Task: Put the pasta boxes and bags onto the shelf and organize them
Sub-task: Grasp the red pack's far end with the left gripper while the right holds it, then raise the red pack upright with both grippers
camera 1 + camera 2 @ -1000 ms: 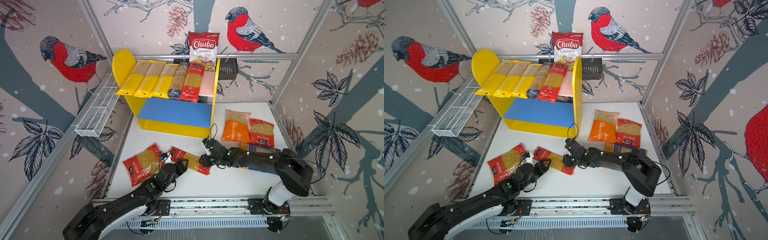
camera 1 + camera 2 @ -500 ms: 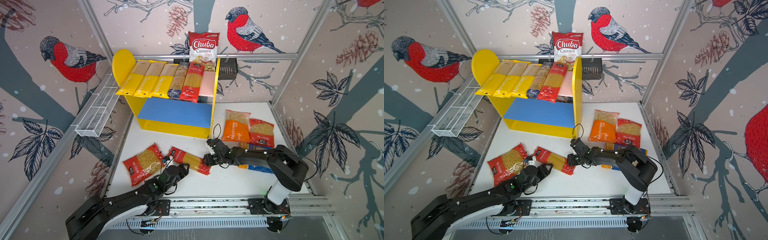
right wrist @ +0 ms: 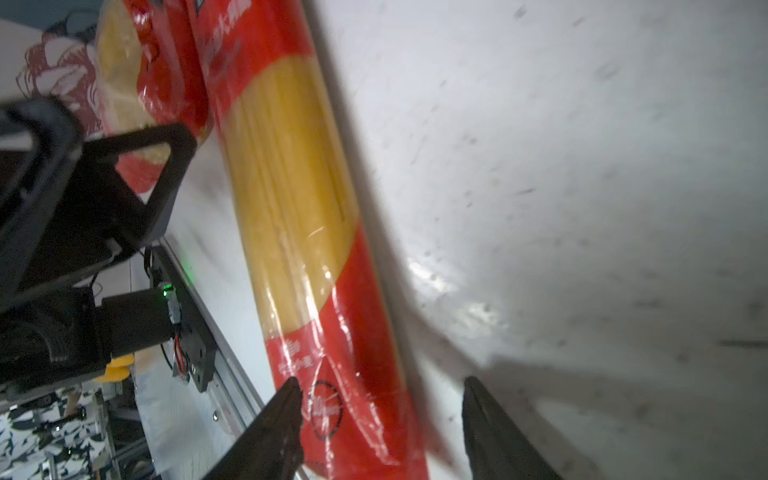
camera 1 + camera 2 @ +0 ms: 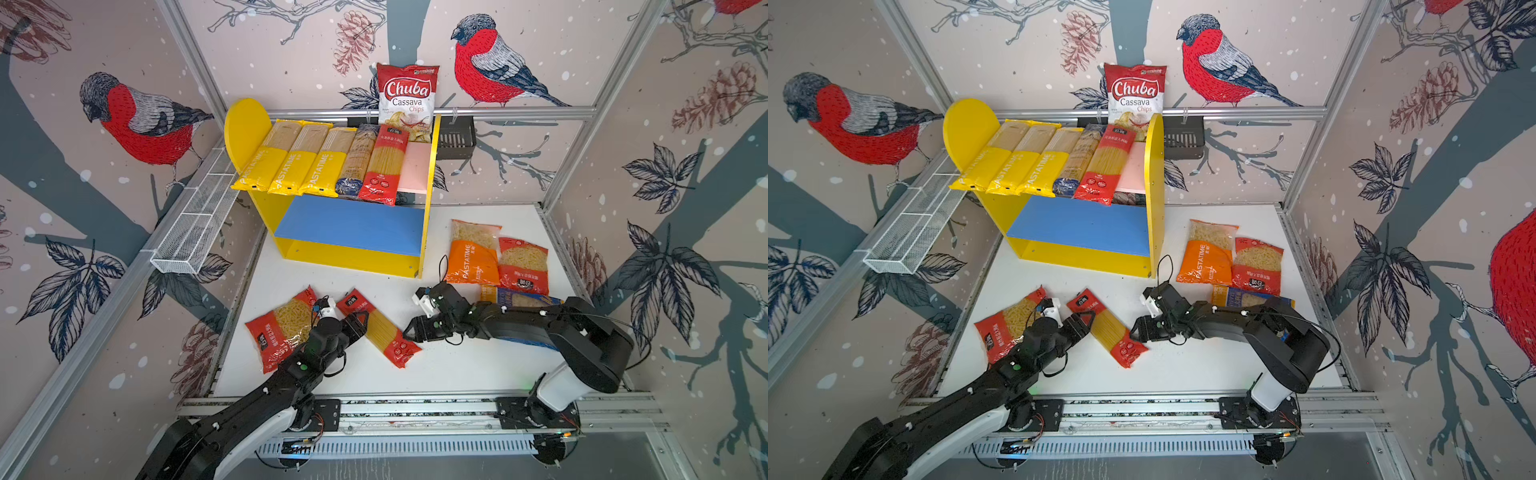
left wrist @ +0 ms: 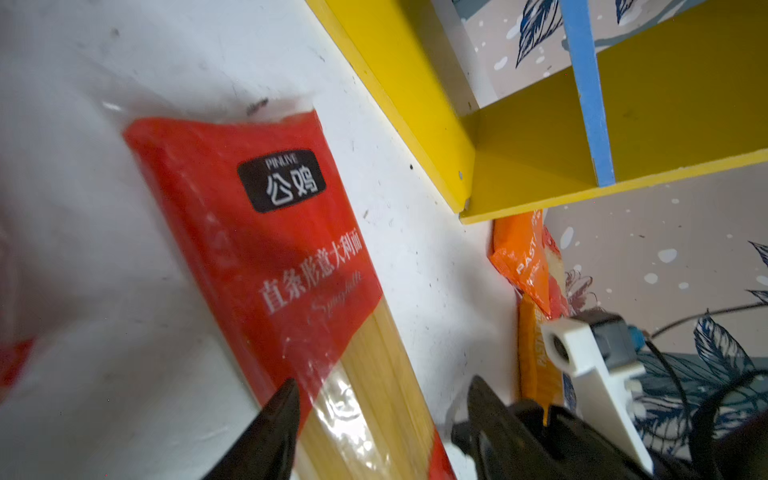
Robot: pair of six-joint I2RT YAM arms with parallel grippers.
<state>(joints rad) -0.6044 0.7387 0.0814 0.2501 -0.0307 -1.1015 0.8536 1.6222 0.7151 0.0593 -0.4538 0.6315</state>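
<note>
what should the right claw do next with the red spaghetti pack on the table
Probably ease the right claw a little forward over the red spaghetti pack and close. Its jaws are open, the pack's end lies between them on the table, and nothing is held yet.

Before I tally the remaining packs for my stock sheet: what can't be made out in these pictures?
- Blue-labelled pasta pack: both top views, mostly under the right arm.
- Red macaroni bag: both top views, part behind the left arm.
- Blue shelf board: both top views, rear edge partly hidden by the packs above.
</note>
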